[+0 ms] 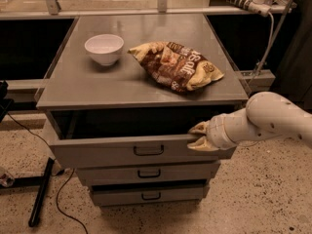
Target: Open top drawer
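The top drawer (107, 152) is the widest of three grey drawers under the grey cabinet top (78, 84). It stands pulled out, with a dark gap showing behind its front. Its small black loop handle (148, 150) is centred on the front. My gripper (199, 136), on a white arm coming in from the right, sits at the right end of the drawer's front, its tan fingers one above and one below the front's top edge.
A white bowl (104, 48) and a brown chip bag (176, 65) lie on the cabinet top. The mid-width drawer (148, 172) and narrowest drawer (150, 195) sit below. A black stand leg (40, 191) and cable lie on the speckled floor at left.
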Controlling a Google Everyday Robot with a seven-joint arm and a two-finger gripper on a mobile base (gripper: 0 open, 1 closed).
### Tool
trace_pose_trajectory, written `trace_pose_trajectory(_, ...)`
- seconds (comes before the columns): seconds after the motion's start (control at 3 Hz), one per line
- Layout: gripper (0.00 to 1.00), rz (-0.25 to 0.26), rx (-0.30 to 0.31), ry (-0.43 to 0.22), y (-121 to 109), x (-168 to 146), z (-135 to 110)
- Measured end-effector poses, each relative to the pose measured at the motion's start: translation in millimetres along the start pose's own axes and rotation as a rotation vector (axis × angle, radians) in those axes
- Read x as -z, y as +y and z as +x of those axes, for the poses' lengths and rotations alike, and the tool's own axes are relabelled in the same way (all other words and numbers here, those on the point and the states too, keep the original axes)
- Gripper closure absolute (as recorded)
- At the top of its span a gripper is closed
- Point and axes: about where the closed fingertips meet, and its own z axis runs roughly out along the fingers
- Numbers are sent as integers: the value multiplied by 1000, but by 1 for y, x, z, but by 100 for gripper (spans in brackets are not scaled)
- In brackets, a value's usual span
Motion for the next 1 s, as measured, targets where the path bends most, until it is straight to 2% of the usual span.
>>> trace_pose_trajectory(0.67, 35, 0, 0, 0, -1, 3, -2)
trace_pose_trajectory(1.0, 13, 4, -47, -6, 15, 9, 14)
